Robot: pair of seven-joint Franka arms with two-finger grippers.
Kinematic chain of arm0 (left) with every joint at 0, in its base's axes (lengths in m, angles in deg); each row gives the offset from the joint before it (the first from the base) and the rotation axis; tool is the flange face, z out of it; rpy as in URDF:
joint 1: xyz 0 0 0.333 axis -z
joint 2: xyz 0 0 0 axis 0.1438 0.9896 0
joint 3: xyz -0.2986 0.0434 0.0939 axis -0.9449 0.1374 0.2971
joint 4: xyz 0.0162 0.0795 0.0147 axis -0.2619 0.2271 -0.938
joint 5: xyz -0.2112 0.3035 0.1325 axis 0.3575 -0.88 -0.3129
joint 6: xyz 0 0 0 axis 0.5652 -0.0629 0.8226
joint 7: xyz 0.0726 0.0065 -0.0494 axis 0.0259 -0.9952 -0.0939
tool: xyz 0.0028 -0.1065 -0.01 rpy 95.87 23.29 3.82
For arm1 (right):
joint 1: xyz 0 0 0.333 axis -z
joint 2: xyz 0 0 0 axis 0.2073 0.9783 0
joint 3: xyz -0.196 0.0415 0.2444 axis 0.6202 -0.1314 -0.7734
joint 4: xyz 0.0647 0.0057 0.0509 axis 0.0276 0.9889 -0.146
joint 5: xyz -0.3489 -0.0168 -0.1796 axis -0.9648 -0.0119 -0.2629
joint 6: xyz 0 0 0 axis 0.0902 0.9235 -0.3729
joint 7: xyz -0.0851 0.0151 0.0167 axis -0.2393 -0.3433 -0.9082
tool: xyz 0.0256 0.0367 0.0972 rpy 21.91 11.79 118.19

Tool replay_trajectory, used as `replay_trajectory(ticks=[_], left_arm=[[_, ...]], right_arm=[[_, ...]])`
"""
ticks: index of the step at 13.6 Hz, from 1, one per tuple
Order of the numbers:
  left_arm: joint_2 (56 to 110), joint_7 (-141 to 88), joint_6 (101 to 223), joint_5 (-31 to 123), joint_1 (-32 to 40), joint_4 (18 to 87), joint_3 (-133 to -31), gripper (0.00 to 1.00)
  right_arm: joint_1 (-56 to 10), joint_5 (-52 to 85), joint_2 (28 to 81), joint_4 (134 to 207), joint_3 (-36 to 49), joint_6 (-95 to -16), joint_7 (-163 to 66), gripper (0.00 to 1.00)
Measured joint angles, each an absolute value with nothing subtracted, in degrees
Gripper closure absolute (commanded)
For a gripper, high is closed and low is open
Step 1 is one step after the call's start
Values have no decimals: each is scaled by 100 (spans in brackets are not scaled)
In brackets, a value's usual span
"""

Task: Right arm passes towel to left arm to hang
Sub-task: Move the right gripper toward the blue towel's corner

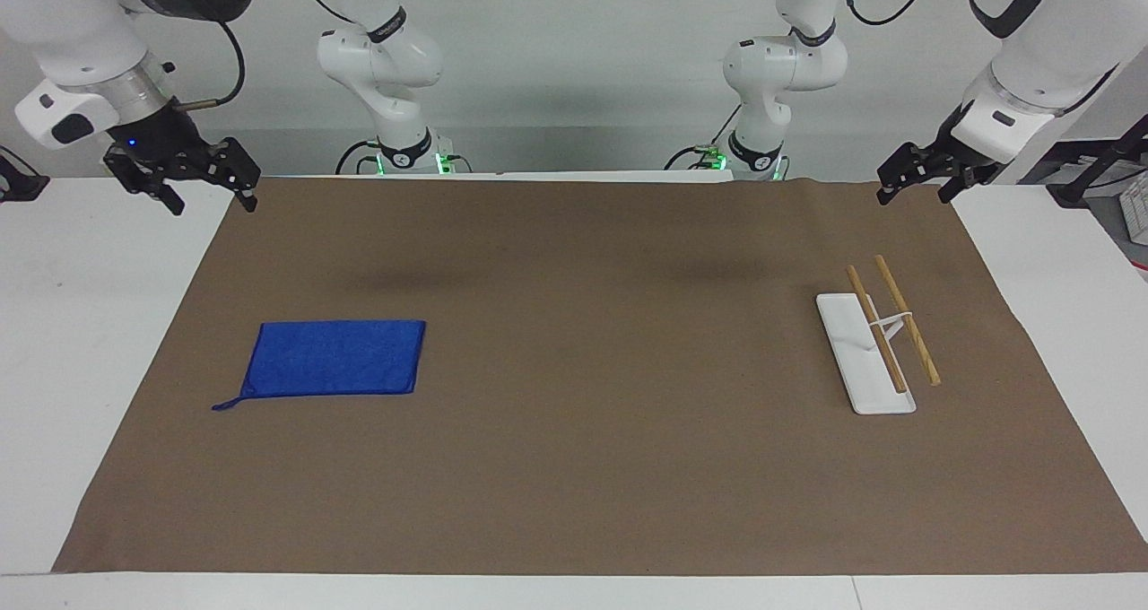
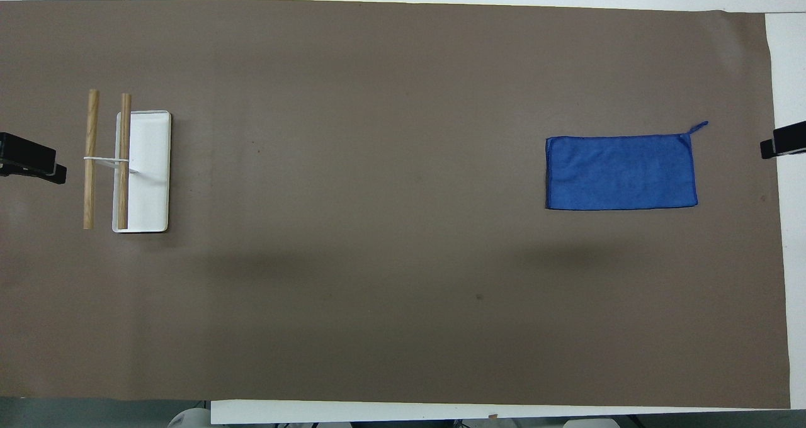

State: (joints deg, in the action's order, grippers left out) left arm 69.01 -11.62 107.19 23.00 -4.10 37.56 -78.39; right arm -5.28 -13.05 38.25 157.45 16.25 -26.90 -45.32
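Observation:
The blue towel (image 1: 336, 359) lies flat on the brown mat toward the right arm's end, its corner loop pointing away from the robots; it also shows in the overhead view (image 2: 620, 173). The right gripper (image 1: 213, 199), with its blue light, hangs open and empty over the mat's edge at that end, apart from the towel; its tip shows in the overhead view (image 2: 784, 145). The left gripper (image 1: 913, 196) hangs open and empty over the mat's edge at the left arm's end, near the rack; it also shows in the overhead view (image 2: 31, 162).
A white rack base (image 1: 852, 341) with two wooden rods (image 1: 908, 321) on a white stand sits toward the left arm's end; it also shows in the overhead view (image 2: 148, 163). The brown mat (image 1: 574, 466) covers most of the white table.

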Motion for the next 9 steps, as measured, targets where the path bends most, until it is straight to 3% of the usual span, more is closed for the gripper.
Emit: replay_trajectory(ticks=[9], left_arm=[[6901,-1162,10719,2300,-410,3756,-7839,0]], right_arm=[[-530,-1305,3825,15762,1640,-2619,-4488,0]])
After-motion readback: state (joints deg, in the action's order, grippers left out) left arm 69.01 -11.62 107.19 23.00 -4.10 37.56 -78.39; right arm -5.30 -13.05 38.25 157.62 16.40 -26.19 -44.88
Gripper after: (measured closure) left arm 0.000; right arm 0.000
